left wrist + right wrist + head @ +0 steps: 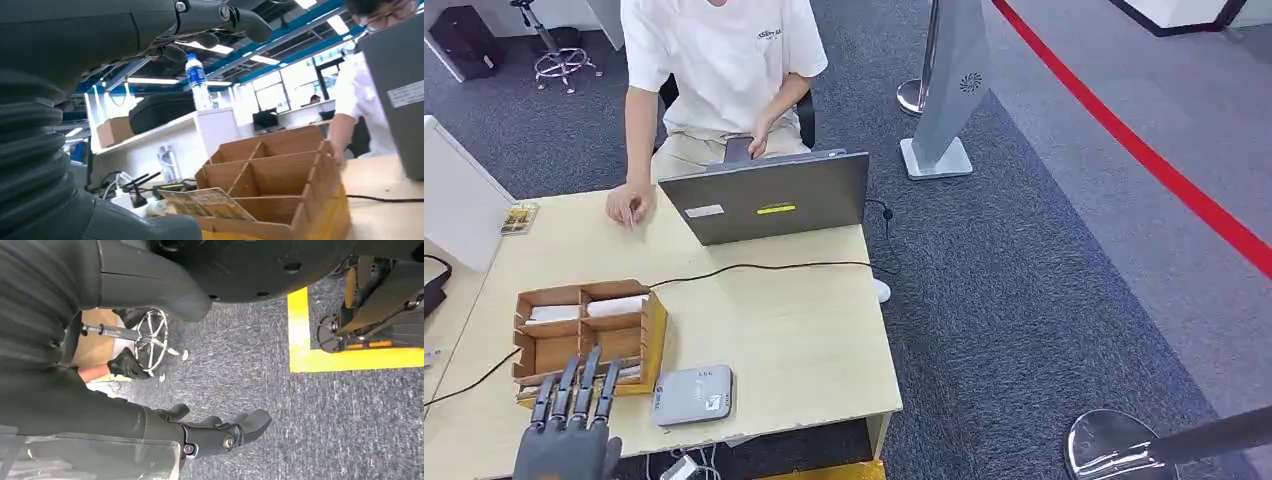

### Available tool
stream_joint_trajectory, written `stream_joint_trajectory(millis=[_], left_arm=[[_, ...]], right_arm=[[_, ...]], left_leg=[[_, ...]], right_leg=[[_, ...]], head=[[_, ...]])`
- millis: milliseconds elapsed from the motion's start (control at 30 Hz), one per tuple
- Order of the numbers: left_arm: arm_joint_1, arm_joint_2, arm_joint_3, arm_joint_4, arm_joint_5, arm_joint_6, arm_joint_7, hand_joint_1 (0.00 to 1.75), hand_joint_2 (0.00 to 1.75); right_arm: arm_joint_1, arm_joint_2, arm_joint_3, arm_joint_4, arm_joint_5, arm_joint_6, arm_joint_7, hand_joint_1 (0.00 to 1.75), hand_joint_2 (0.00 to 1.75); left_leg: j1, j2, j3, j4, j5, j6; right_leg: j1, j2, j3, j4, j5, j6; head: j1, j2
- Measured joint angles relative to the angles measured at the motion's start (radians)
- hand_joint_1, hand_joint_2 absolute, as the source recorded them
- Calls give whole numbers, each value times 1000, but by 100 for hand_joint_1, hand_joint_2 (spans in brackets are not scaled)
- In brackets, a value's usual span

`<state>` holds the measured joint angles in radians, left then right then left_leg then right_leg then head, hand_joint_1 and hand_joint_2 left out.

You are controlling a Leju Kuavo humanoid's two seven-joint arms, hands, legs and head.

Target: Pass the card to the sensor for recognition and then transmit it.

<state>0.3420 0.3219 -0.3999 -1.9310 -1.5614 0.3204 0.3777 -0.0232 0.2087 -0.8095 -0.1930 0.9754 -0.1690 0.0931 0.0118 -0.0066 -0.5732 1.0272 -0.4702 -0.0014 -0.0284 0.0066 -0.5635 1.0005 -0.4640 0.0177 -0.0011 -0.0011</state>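
Cards sit in the wooden box point(589, 335) at the near left of the table point(804, 340) in the head view, pale ones point(617, 306) lying in its far compartments, and the left hand point(572, 415) hovers over the box's near edge, fingers straight and apart, holding nothing. Just beside the box, to its right, lies the grey sensor pad point(692, 394). Across the table a person in a white shirt point(719, 60) sits behind an open laptop point(769, 195), one hand on the tabletop; a black cable point(754, 267) runs over the wood. Over to the left wrist view: a printed card point(212, 202) leans in the box's nearest compartment point(270, 185), with the fingers point(235, 20) stretched above it, not touching. A water bottle point(198, 82) stands on a shelf behind. Now the right wrist view: the right hand point(220, 432) hangs over grey carpet point(300, 415) beside yellow floor tape point(300, 330), fingers loosely curled, gripping nothing.
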Motion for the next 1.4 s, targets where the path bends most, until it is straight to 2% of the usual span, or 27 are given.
stream_joint_trajectory(millis=[233,600,767,1200,1400], left_arm=[[12,-22,68,0,0,-3,-9,0,175],[13,-42,109,5,0,-18,-25,0,175],[12,-60,148,27,0,-18,-34,0,175],[9,-82,179,66,0,-20,-47,0,175],[-23,-98,229,130,0,-5,-67,0,175]], right_arm=[[-1,0,0,0,0,0,-6,0,175],[-2,0,-1,0,12,1,-8,0,175],[-3,0,-1,0,13,1,-8,0,175],[-4,0,-1,0,17,2,-6,0,175],[-4,0,-1,0,21,3,-5,0,175]], left_leg=[[0,0,0,0,0,0],[0,0,0,0,0,0],[0,0,0,0,0,0],[0,0,0,0,0,0],[0,0,0,0,0,0]], right_leg=[[0,0,0,0,0,0],[0,0,0,0,0,0],[0,0,0,0,0,0],[0,0,0,0,0,0],[0,0,0,0,0,0]], head=[[0,0],[0,0],[0,0],[0,0],[0,0]])
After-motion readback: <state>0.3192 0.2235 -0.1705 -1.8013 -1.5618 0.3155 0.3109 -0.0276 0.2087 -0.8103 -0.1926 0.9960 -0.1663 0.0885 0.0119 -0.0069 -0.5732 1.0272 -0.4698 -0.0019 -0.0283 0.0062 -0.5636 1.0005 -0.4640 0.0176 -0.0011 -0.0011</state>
